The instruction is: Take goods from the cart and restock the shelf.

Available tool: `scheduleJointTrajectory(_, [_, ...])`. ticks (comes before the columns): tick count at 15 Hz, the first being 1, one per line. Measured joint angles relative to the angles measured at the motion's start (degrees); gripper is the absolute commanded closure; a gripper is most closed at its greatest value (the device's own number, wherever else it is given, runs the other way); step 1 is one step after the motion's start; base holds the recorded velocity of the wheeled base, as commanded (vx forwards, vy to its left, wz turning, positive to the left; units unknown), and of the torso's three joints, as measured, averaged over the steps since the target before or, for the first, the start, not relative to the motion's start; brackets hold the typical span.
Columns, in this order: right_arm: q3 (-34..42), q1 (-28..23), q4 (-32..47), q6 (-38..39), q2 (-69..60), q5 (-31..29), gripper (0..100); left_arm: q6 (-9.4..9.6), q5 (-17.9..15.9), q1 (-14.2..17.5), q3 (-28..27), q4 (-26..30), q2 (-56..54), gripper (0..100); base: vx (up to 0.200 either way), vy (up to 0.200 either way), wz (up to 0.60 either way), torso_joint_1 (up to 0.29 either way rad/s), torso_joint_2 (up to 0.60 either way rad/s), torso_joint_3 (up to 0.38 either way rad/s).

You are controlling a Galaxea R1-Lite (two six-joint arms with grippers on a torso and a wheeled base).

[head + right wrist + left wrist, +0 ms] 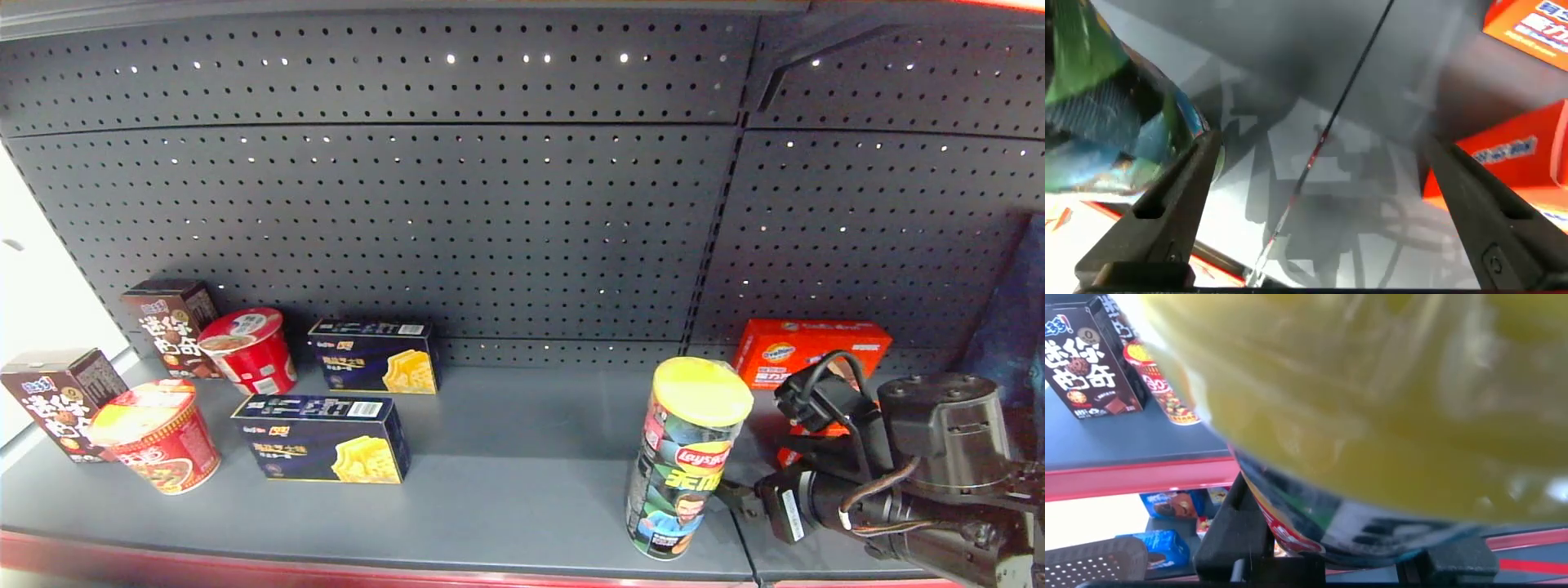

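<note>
Chip can (690, 457) upright on shelf (506, 465), just beside right gripper (1323, 143), jaws spread apart; left gripper (1341, 543) clamped around second can (1372, 416), yellow-lidded.

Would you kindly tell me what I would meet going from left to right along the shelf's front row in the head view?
Brown snack box → red noodle cup → dark blue box → chips can.
</note>
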Motion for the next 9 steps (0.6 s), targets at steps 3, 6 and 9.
scheduleJointTrajectory(3, [-0.7, 0.8, -0.3, 0.0, 1.1, 0.0, 0, 0.0, 0.0, 0.0, 0.0, 0.0, 0.0, 100, 0.0, 0.0, 0.0, 0.0, 0.0, 0.0])
scheduleJointTrajectory(6, [-1.9, 1.6, -0.3, 0.1, 2.0, 0.0, 0, 0.0, 0.1, 0.0, 0.1, 0.0, 0.0, 100, 0.0, 0.0, 0.0, 0.0, 0.0, 0.0])
scheduleJointTrajectory(9, [-3.0, 2.0, -0.4, 0.1, 3.2, 0.0, 0, 0.0, 0.1, 0.0, 0.2, 0.0, 0.0, 100, 0.0, 0.0, 0.0, 0.0, 0.0, 0.0])
